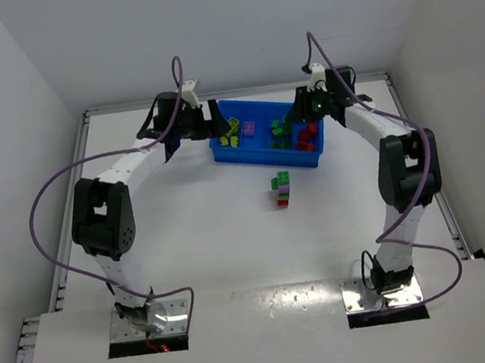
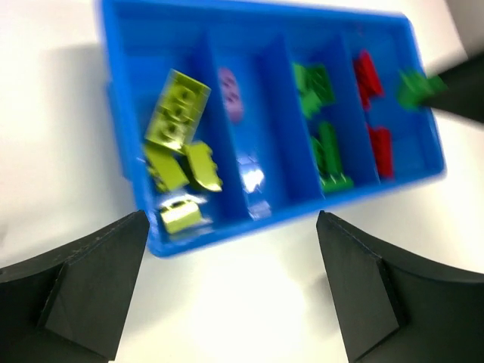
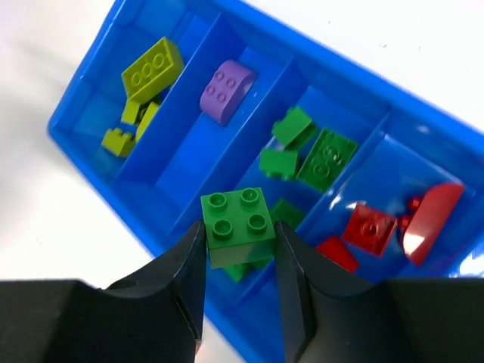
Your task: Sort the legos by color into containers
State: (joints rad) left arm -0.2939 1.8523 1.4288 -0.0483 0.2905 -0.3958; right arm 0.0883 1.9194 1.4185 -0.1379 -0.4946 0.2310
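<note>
One green four-stud brick (image 3: pixel 237 219) is clamped in the right jaws, studs up, over the blue tray's (image 1: pixel 257 155) near wall, roughly at the divider between the purple and green compartments. The green compartment (image 3: pixel 344 113) lies just beyond, toward the tray's red end. This looks like a short carry for the right arm (image 1: pixel 397 162), which is reaching out with its wrist pitched down over the tray. The left jaws hang wide open and empty over the tray's yellow end. A small tower of bricks stands on the table, just on the near side of the tray.
</note>
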